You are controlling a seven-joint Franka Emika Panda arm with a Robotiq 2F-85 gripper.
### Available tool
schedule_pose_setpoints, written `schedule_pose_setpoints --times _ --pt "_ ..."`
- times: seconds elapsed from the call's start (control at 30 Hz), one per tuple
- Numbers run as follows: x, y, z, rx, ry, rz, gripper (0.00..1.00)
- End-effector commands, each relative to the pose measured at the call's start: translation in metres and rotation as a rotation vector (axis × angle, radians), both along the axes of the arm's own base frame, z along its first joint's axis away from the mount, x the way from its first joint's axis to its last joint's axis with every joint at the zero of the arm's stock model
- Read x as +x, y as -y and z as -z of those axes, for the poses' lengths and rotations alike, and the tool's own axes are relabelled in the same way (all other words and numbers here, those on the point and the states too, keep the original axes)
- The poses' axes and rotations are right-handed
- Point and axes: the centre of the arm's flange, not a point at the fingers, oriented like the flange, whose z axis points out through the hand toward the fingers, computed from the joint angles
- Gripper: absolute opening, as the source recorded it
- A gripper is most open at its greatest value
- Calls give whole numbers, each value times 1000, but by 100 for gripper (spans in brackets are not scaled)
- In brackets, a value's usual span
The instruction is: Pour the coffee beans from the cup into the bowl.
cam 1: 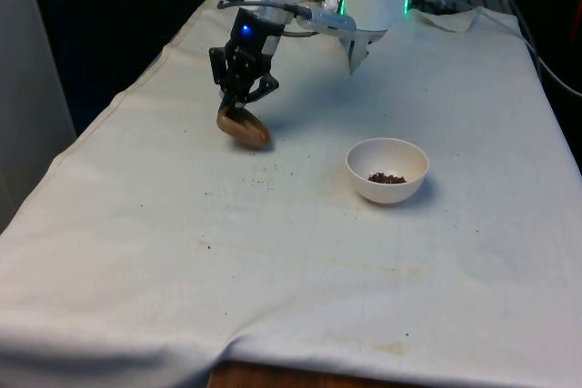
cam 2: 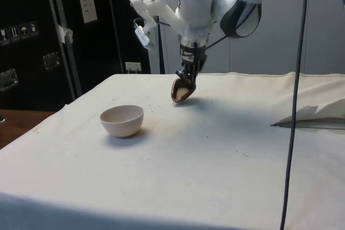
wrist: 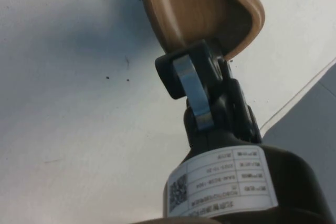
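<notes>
A brown wooden cup [cam 1: 244, 128] lies tilted just above or on the cloth, left of the bowl in the front view. My gripper [cam 1: 239, 108] is shut on its rim and holds it tipped over [cam 2: 182, 91]. In the wrist view the black fingers [wrist: 191, 85] pinch the cup's wall [wrist: 199, 11], and its inside looks empty. The white bowl [cam 1: 387, 170] stands apart at the front view's right, with a small heap of coffee beans [cam 1: 386, 177] in it. From the side the bowl [cam 2: 122, 120] sits nearer the camera than the cup.
A few stray beans and crumbs [cam 1: 264, 177] dot the cloth between cup and bowl. A fold of cloth [cam 2: 312, 116] lies at the side view's right, and a dark cable [cam 2: 294, 106] hangs there. The table's front edge [cam 1: 273, 374] shows bare wood.
</notes>
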Motion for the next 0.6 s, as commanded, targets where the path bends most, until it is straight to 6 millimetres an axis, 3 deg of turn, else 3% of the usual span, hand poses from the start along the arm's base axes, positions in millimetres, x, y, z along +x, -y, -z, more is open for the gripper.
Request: schedule_pose_setpoints --times 0.0,0.57 --pt "-4 -2 5 30 3 4 0" --pt "-8 -6 12 103 40 68 0"
